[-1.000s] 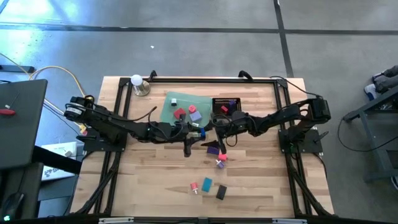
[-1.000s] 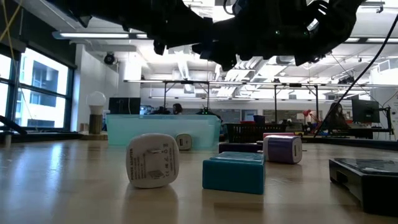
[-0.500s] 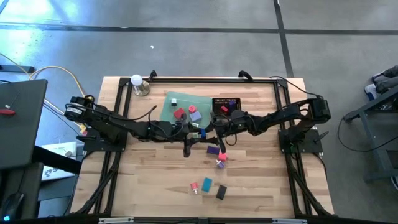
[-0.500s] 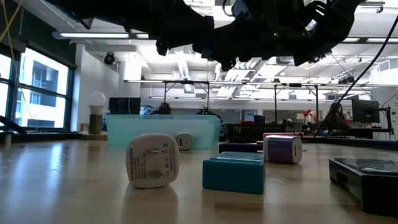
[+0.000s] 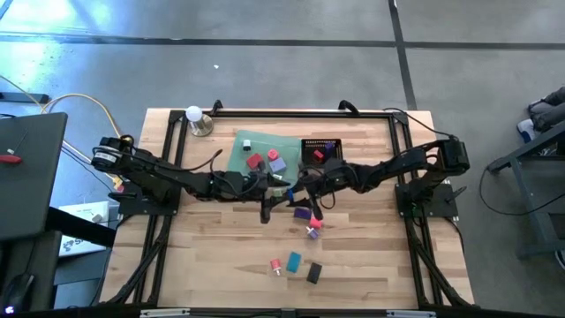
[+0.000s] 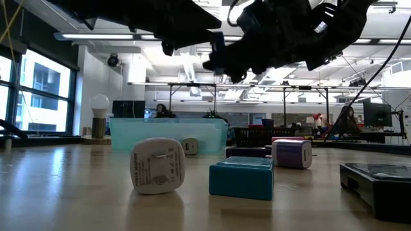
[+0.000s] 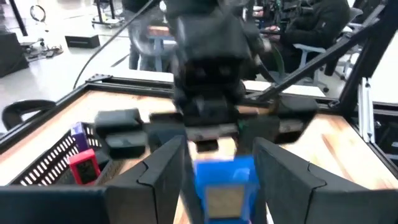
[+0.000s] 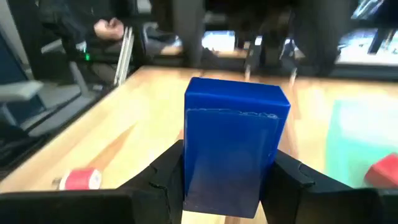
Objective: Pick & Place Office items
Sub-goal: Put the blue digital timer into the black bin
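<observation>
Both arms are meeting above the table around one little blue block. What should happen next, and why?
Probably the left gripper should let go fully and draw back. The small blue rectangular block sits clamped between the right gripper's fingers, with the left gripper also around it, so the right arm cannot yet carry it off freely.

No text, label, brand or number can be read in any view. The white charger block (image 6: pixel 157 165) facing the low camera carries fine print on its face, but it is too small to make out.
</observation>
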